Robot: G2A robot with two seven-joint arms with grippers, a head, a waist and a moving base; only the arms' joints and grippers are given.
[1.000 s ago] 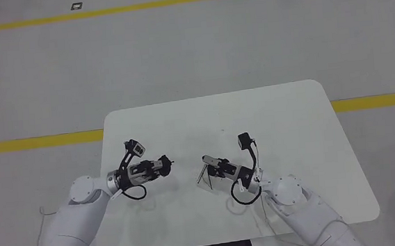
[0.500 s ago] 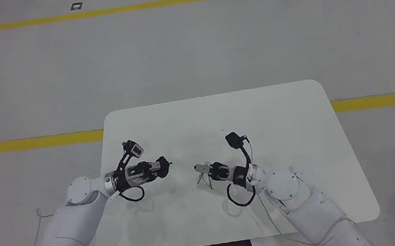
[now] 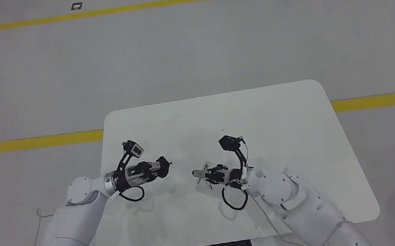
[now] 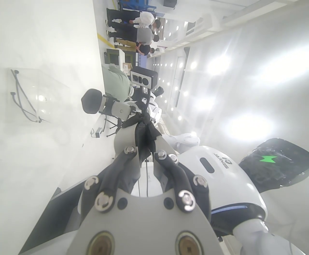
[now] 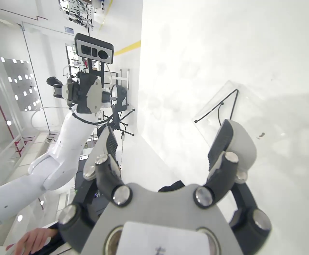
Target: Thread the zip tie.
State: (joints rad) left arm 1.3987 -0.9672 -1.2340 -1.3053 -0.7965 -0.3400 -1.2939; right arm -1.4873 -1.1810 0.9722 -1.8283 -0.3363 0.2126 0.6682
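Right gripper [image 5: 166, 142], jaws spread, hangs over the table [image 5: 181, 84]. Just beyond one fingertip lie black zip ties [image 5: 212, 110] in a clear sleeve [image 5: 251, 96]. Farther off, the left gripper [image 4: 144, 120] is clenched. Best practice: centre on one strap and pinch near its tail.

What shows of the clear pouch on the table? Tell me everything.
The clear pouch lies flat on the white table. It is a thin, glossy, see-through plastic rectangle with light glare on it. A few thin black zip ties with small square heads show through it, crossing one another; whether they sit inside or beneath it cannot be told. The open right gripper is close beside it, with no contact visible.
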